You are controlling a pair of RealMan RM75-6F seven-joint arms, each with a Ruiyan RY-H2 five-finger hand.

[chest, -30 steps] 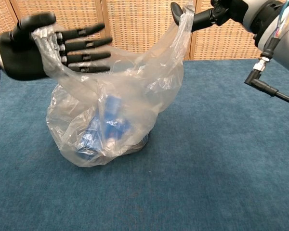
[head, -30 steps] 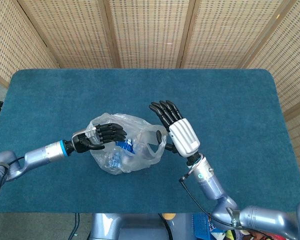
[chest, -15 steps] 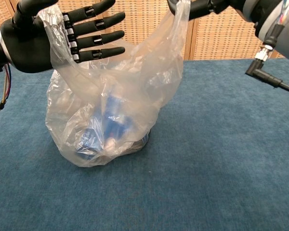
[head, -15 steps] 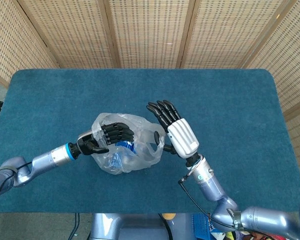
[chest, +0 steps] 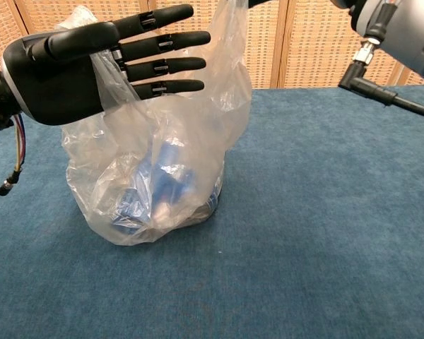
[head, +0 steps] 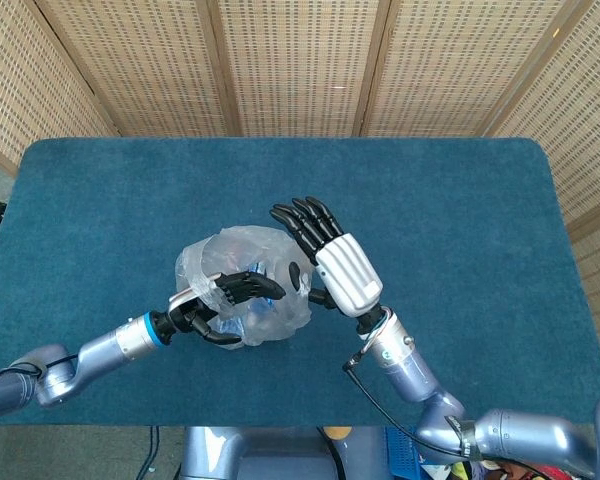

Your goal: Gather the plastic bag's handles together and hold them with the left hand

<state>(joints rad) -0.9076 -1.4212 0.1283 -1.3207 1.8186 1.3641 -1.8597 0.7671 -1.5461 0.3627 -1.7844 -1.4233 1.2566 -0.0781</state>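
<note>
Bag: clear plastic bag [head: 242,300] stands on the blue table [head: 460,220], left of centre and toward the near edge; blue items show through its lower half [chest: 162,185].
Left hand: left hand [head: 223,297] is at the bag's near-left top, palm side on, fingers [chest: 159,49] straight and spread. One handle loop [chest: 106,67] is draped over the hand between thumb and fingers; nothing is clenched.
Right hand: right hand [head: 325,255] is just right of the bag, fingers [head: 298,215] extended and held close together, pointing far-left. The bag's right handle [chest: 230,42] runs up out of the chest view toward it; how it is caught there, cannot tell.
Change vs 1.0 s ago: both hands have moved inward and now nearly meet over the bag. The bag mouth, wide open before, is drawn narrow and tall. Bag base has not shifted on the table.
</note>
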